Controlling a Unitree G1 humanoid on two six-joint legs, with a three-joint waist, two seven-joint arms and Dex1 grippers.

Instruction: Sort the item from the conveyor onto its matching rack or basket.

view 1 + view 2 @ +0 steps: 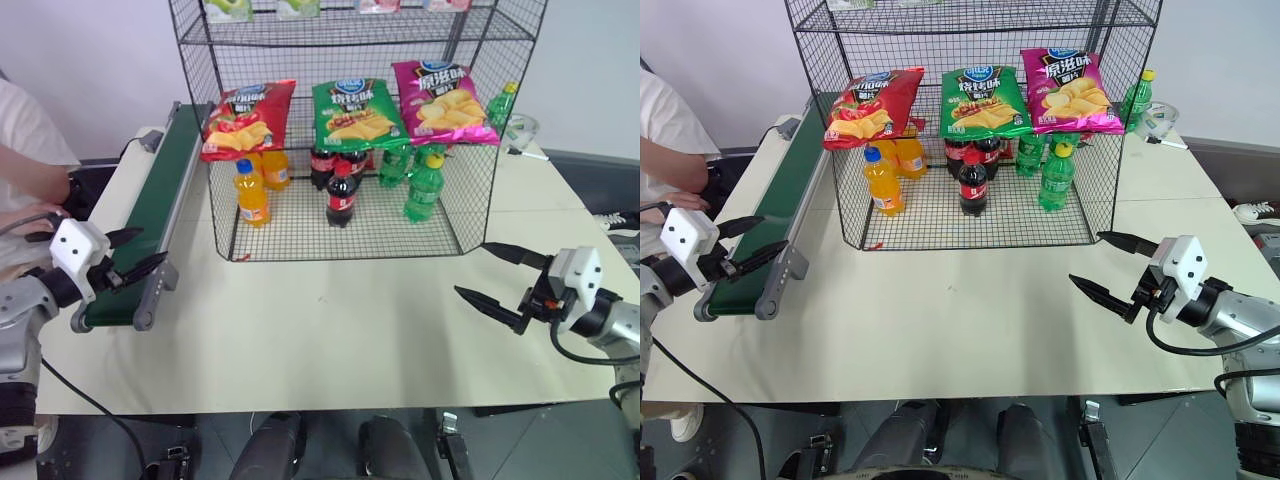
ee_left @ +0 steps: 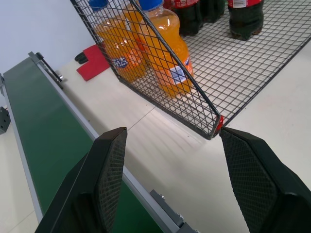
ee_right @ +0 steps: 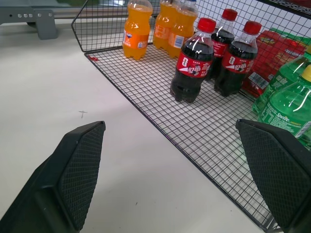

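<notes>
Now wait by the conveyor point(image 1: 150, 215) with left gripper point(image 1: 134, 254) part open, holding nothing, right gripper point(image 1: 500, 275) wide apart. Red chip bag point(image 1: 248, 118) already up on rack point(image 1: 350, 130), far ahead of both. Keep clear.

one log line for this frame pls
red chip bag: on rack shelf, left of green bag | conveyor: bare | left pincer: open, over belt end | right pincer: open, over table
</notes>
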